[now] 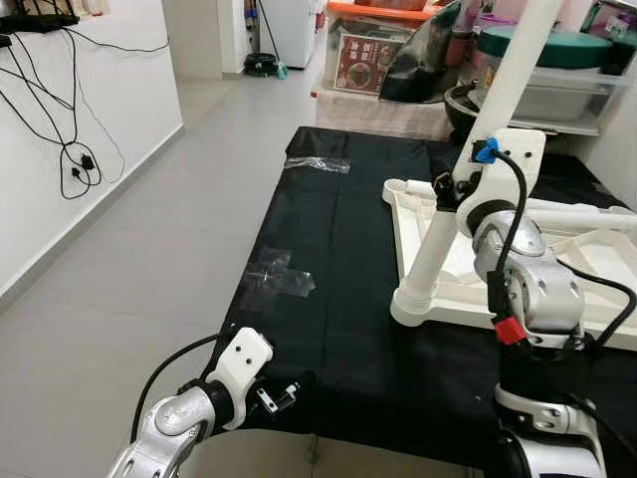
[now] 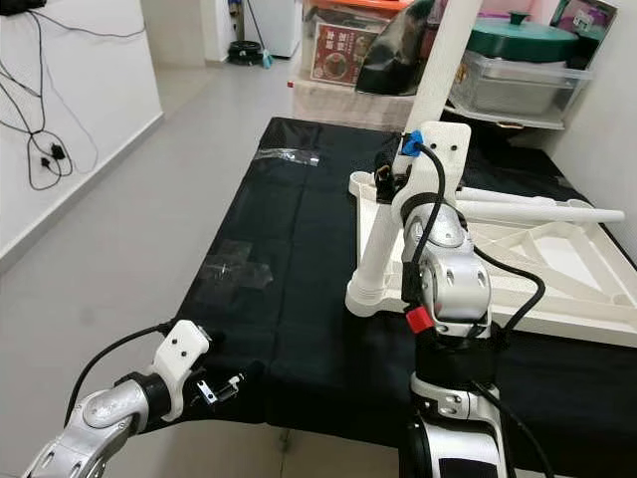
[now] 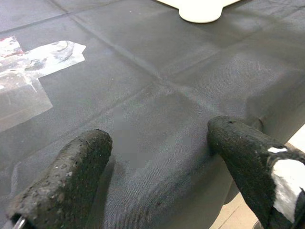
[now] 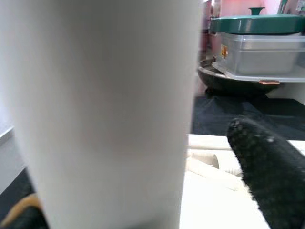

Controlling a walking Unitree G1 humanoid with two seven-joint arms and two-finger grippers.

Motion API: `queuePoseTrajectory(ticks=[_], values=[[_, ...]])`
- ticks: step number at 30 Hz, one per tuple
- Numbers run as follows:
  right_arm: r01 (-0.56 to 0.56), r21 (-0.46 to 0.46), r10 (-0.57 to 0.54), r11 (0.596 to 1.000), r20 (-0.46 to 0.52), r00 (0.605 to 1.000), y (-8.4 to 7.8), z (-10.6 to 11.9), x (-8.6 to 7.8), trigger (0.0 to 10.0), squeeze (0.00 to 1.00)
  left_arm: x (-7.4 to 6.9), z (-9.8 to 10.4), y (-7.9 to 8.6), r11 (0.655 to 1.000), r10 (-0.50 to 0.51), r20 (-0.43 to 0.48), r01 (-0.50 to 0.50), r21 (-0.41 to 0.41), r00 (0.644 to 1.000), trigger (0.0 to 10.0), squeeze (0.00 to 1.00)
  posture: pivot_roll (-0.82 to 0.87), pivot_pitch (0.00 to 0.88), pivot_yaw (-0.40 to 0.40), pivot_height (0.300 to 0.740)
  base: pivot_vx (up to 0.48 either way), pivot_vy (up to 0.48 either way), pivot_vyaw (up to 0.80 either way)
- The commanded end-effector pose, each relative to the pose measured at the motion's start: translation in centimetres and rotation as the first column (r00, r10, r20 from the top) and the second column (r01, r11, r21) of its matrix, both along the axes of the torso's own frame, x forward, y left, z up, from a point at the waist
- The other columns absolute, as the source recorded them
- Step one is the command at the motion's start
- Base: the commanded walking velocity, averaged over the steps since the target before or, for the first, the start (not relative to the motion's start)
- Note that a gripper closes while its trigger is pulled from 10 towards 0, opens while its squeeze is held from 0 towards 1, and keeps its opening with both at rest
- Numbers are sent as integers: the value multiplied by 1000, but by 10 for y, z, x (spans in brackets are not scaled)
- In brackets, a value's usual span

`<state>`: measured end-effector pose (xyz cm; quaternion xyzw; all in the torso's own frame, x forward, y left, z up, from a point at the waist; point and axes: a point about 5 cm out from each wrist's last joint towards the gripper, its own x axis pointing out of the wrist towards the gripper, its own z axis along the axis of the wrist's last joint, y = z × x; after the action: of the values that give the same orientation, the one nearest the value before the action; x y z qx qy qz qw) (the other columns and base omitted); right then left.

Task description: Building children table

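A white table top (image 1: 597, 299) lies upside down on a black cloth (image 1: 338, 299). At its near left corner a white table leg (image 1: 430, 261) stands tilted, its foot in the corner socket. My right gripper (image 1: 448, 189) is open around that leg halfway up; in the right wrist view the leg (image 4: 105, 109) sits against one black finger (image 4: 271, 176). A second white leg (image 1: 577, 214) lies across the table top. My left gripper (image 1: 284, 396) is low at the cloth's front left edge, open over bare cloth, as its fingers (image 3: 71, 176) show.
Two clear tape patches (image 1: 279, 274) (image 1: 318, 164) stick to the cloth. Behind it stand boxes, a black bag (image 1: 423, 60) and a green-lidded container (image 1: 557, 50). Grey floor (image 1: 149, 249) runs along the left, beside a white wall with hanging cables (image 1: 75, 159).
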<state>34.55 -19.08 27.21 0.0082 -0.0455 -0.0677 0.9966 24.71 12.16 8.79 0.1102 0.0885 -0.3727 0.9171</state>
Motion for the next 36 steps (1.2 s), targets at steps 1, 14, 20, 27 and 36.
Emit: queuePoseTrajectory(ticks=[1, 14, 20, 27, 36], values=[[-5, 8, 5, 1000, 18, 1000, -3, 6, 1, 10000, 1000, 0, -4, -1, 1000, -12, -12, 12, 12, 1000, 10000, 0, -7, 0, -74, 740, 0, 0, 0], [-221, -57, 223, 974, 30, 974, -2, 15, -2, 10000, 1000, -2, -4, -2, 1000, -14, -16, 14, 6, 1000, 10000, 0, -14, 0, -69, 740, 0, 0, 0], [-278, -142, 279, 950, -13, 960, -10, 11, -1, 10000, 561, -2, -5, -3, 1000, -16, -18, 16, 6, 1000, 10000, 0, -18, 0, -67, 740, 0, 0, 0], [-340, -141, 331, 930, -85, 940, -17, -1, 9, 10000, 0, -1, -5, -2, 1000, -13, -18, 13, 7, 1000, 10000, 0, -9, 0, -69, 740, 0, 0, 0], [-470, -117, 459, 875, -108, 882, -25, -2, 15, 10000, 0, -2, -5, 0, 1000, -13, -22, 13, 10, 1000, 10000, 0, -8, 0, -73, 740, 0, 0, 0]])
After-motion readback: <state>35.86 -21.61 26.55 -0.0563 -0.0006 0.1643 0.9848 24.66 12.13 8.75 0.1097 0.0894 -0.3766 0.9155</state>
